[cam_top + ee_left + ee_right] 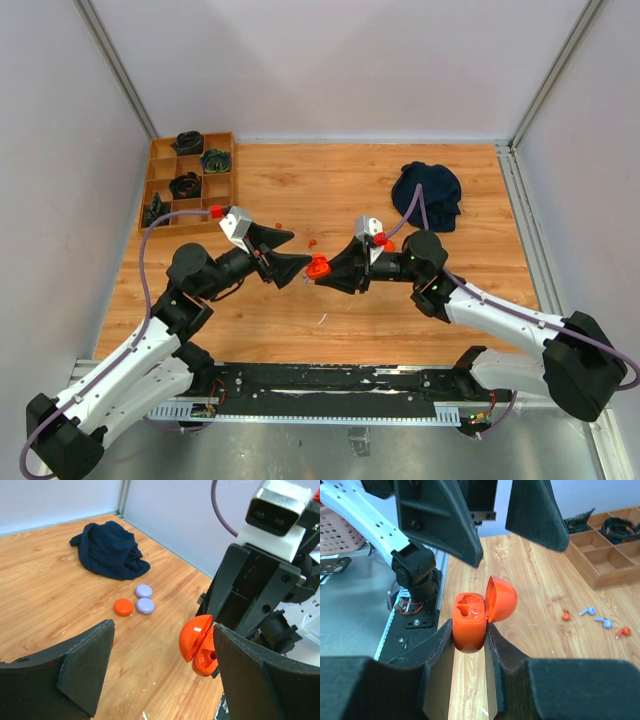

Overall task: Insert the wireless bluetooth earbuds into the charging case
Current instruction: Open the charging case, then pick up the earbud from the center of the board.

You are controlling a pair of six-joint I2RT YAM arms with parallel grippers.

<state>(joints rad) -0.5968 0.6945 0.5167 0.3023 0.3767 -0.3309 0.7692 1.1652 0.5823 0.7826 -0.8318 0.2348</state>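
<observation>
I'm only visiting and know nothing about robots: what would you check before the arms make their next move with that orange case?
1. Orange case gripped by right gripper: ok.
2. Lid swung open: ok.
3. Sockets inside look empty: ok.
4. Left gripper open, holding nothing: ok.
5. Orange earbuds lying loose on the table: ok.
6. An earbud picked up already: not ok.
</observation>
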